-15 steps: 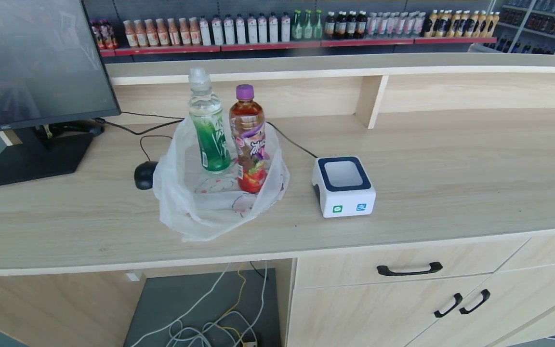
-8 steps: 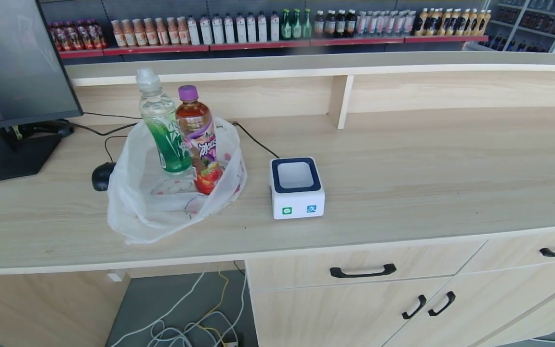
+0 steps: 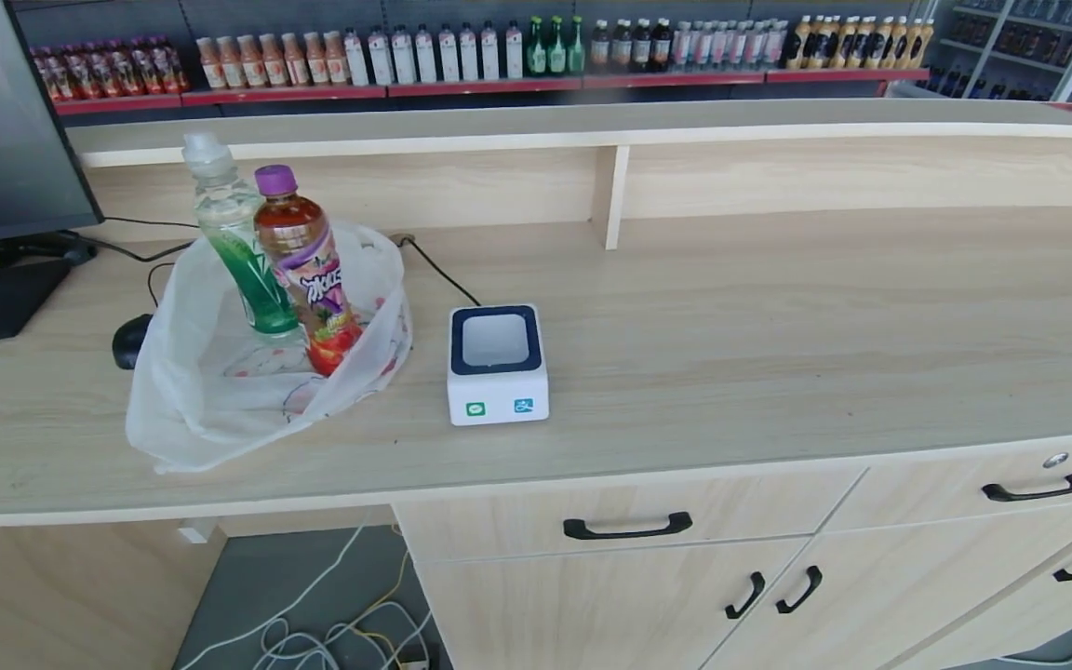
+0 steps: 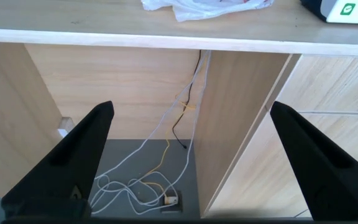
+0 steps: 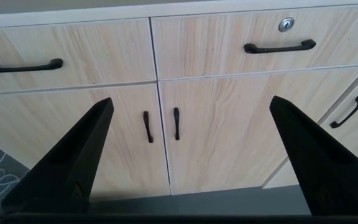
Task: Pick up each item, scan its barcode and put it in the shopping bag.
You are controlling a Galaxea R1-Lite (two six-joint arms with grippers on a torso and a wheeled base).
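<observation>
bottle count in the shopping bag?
2. Green-label bottle standing at the back of the bag; purple-capped bottle standing beside it, nearer the scanner. Bag folds could hide something small.

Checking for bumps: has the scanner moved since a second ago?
No. The camera shifted; the scanner sits the same beside the shopping bag.

Pose: left gripper [image 4: 190, 163] was spread wide, its two dark fingers [image 4: 73, 163] far apart, each tapering to narrow tip. Jaws sat level and symmetric. Wrist was held low, aimed forward and slightly down. Right gripper [image 5: 188, 158] was in matching pose: fingers [image 5: 319, 155] parted equally wide, tapered tips forward, wrist low and aimed forward.
</observation>
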